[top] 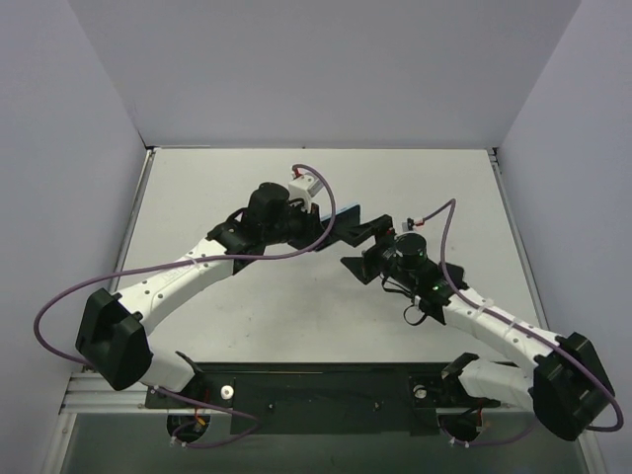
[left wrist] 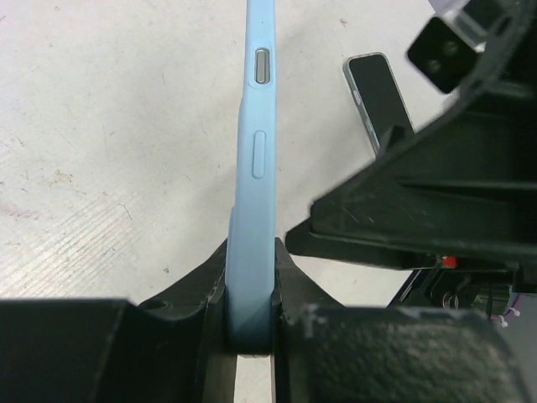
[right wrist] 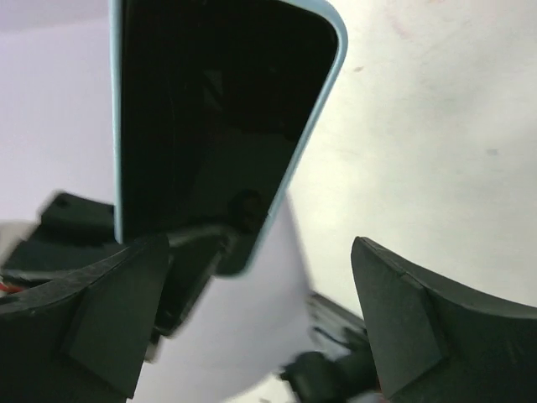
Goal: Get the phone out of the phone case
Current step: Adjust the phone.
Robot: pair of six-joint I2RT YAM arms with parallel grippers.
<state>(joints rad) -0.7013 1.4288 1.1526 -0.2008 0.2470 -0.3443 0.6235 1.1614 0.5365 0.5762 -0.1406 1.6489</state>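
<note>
The light blue phone case (left wrist: 254, 168) stands on edge, its side buttons facing the left wrist camera. My left gripper (left wrist: 252, 269) is shut on its near end, one finger pressed to each face. From above, the case (top: 342, 212) juts out to the right of the left gripper (top: 318, 215). In the right wrist view, a dark glossy face, apparently the phone (right wrist: 210, 109), fills the blue rim. My right gripper (right wrist: 260, 323) is open, its fingers wide apart. The case's lower corner hangs just above the left finger (right wrist: 117, 311), and the right gripper holds nothing.
A dark flat slab with a pale edge (left wrist: 375, 92) lies on the white table (top: 247, 306) beyond the case; I cannot tell what it is. The right gripper's black body (left wrist: 453, 185) looms close on the case's right. Grey walls enclose the table on three sides.
</note>
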